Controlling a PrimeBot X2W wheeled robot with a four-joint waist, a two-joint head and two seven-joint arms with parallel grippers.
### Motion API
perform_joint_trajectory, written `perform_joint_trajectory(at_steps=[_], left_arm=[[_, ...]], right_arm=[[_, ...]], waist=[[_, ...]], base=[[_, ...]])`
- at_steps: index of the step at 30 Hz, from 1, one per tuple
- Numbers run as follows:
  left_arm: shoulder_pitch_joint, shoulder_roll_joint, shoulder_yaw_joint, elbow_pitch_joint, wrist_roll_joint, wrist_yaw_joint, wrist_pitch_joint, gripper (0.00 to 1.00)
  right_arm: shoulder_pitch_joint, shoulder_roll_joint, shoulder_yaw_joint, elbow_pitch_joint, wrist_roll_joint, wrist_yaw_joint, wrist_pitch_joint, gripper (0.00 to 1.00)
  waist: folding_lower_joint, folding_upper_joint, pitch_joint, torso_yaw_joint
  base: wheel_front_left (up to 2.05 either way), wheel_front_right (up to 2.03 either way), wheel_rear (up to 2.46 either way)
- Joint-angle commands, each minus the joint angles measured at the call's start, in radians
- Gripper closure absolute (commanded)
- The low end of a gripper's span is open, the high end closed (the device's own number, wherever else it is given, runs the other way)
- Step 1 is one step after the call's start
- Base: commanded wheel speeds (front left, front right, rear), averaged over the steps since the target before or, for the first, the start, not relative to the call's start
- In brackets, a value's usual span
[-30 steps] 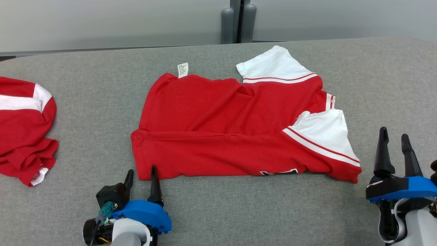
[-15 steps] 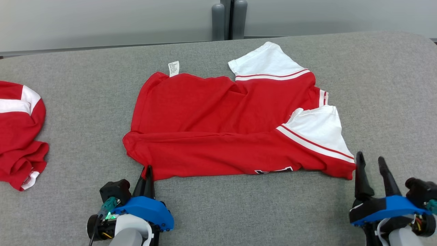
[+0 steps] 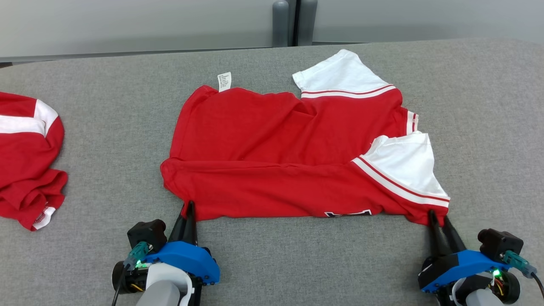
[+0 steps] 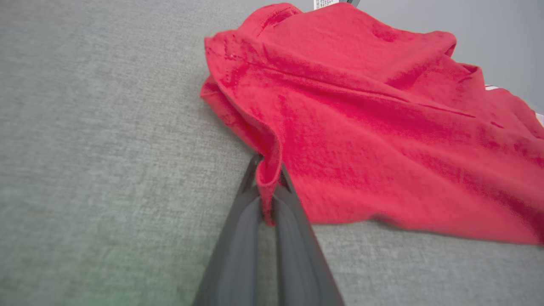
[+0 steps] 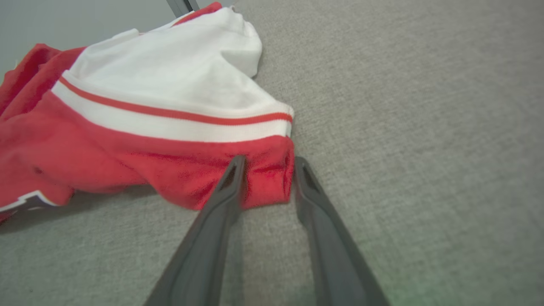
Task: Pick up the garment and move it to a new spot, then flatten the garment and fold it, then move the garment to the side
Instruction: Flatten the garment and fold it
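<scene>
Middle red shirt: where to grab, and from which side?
Grip the red shirt at its two near corners, low from the near side: the fold runs straight there, corners free. Left gripper is shut on the left corner; right gripper straddles the right, jaws apart.

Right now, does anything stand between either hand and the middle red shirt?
Nothing visible. The left hand grips the red shirt at its near left corner; the right hand straddles the near right corner, jaws apart.
</scene>
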Motion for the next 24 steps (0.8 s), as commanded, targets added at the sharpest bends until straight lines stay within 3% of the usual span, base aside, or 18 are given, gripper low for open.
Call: perform_joint_trajectory(at_steps=[1,12,24], left_arm=[[0.007,0.000,0.005,-0.006,0.004,-0.003,0.003,1.00],[0.046,0.002,0.057,-0.098,0.042,0.013,0.001,1.00],[0.233,0.006,0.081,-0.142,0.058,0.028,0.000,1.00]], right_arm=[[0.005,0.014,0.018,0.023,0.012,0.001,0.016,1.00],[-0.002,-0.054,-0.075,-0.047,0.022,0.001,0.009,1.00],[0.168,-0.101,-0.098,-0.045,0.035,-0.001,0.006,1.00]], waist=[[0.0000,0.0001,0.000,0.000],[0.0000,0.0001,-0.061,0.010],[0.0000,0.0001,-0.199,0.061]], base=[[0.00,0.00,0.00],[0.00,0.00,0.00],[0.00,0.00,0.00]])
